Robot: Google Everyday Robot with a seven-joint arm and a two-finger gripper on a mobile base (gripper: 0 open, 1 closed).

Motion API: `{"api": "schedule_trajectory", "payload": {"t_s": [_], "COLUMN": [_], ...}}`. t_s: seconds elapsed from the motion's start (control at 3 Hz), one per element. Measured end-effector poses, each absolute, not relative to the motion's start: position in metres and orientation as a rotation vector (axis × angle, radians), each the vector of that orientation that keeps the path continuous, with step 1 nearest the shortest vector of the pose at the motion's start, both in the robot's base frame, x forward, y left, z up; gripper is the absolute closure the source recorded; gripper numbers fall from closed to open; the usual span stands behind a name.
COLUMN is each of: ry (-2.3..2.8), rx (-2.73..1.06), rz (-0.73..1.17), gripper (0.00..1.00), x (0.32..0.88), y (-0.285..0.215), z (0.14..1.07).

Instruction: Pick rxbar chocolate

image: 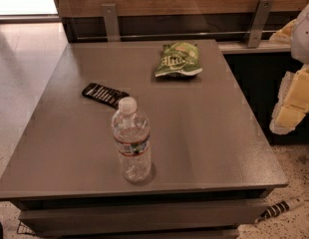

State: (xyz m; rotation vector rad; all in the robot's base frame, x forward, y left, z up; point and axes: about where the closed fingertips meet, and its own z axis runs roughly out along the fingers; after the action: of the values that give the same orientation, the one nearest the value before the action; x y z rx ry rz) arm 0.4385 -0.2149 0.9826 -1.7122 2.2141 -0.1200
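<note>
The rxbar chocolate (104, 94) is a small flat black wrapper with white lettering. It lies on the grey table (204, 133), left of centre, just behind the clear water bottle (131, 141). My gripper (292, 102), white with pale yellow parts, hangs at the right edge of the view. It is beyond the table's right side and far from the bar. It holds nothing that I can see.
A green chip bag (178, 60) lies at the back of the table, right of centre. A wooden wall with metal brackets (110, 21) stands behind the table. A striped object (281, 208) lies on the speckled floor at the lower right.
</note>
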Motion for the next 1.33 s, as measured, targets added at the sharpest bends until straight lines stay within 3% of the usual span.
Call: {"api": "schedule_trajectory", "payload": {"t_s": [0.33, 0.67, 1.0, 1.33], "ry": [2.212, 2.133, 2.018, 1.791], "rx": [-1.709, -1.613, -1.493, -1.389], "rz": [-0.121, -0.076, 0.008, 0.204], "gripper": [0.00, 0.00, 0.00, 0.00], "x": [0.439, 0.474, 0.512, 0.562], "y": [-0.215, -0.203, -0.179, -0.121], "z": [0.983, 0.985, 0.986, 0.986]}}
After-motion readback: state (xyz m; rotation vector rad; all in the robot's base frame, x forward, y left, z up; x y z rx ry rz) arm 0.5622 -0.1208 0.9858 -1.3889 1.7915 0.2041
